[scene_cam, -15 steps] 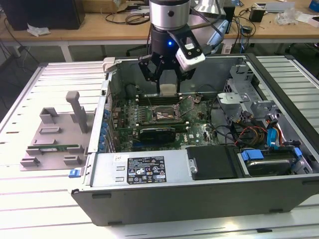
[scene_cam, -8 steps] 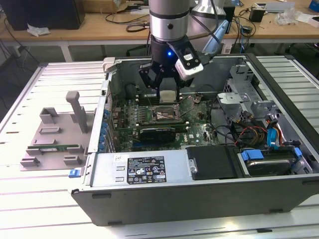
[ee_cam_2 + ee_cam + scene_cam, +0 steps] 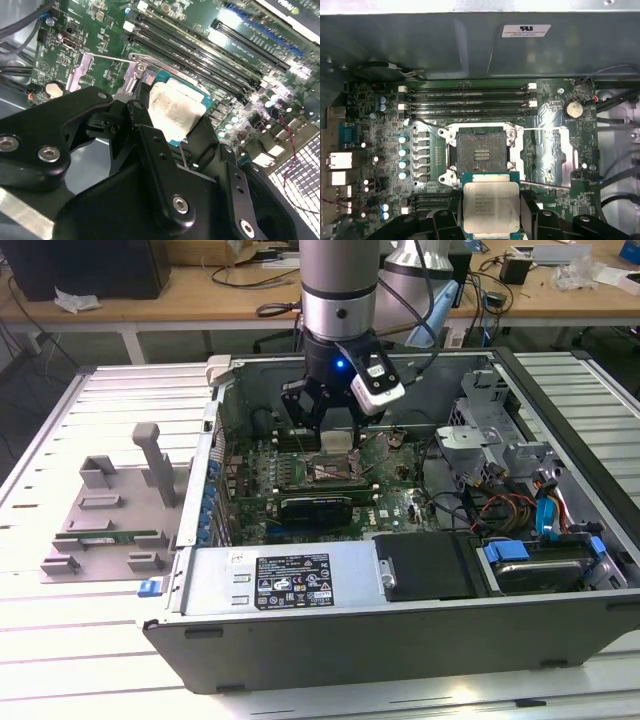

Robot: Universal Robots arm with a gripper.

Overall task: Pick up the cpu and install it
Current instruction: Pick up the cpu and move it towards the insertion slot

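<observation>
The cpu (image 3: 491, 206), a flat square chip with a silver-grey top plate and a pale green rim, is held by its edges in my gripper (image 3: 491, 216). In the second wrist view the cpu (image 3: 175, 111) sits between the black fingers (image 3: 150, 145) of the gripper (image 3: 175, 120). It hovers just off the square socket frame (image 3: 482, 154), whose lid is swung open with bare contacts showing. In the exterior view my gripper (image 3: 326, 428) hangs inside the open computer case, over the socket (image 3: 335, 472) on the green motherboard (image 3: 395, 505).
Case walls (image 3: 300, 585) ring the board. Black memory slots (image 3: 467, 100) lie beside the socket. A drive cage (image 3: 490, 430) and coloured cables (image 3: 510, 505) stand at the exterior view's right. Outside the case, a grey fixture (image 3: 110, 515) holds a green memory stick (image 3: 108, 537).
</observation>
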